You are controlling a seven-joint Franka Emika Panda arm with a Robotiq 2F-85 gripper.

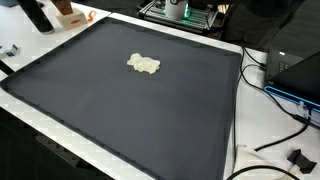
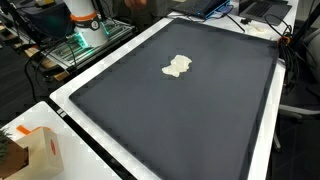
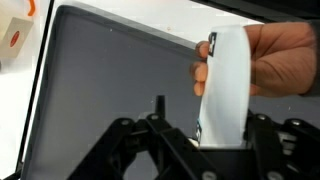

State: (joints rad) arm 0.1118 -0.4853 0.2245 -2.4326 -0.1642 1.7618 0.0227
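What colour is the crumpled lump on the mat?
The lump is cream-white, on a dark grey mat; clearest in an exterior view.

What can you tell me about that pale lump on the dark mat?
The lump is a small cream-white piece, crumpled and bumpy, like soft cloth or dough; which one is unclear. It lies low and alone on the mat, a little off its middle, as both exterior views show. Only the mat touches it.

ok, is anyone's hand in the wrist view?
Yes, a hand holds a white object over the grey mat, near the jaws.
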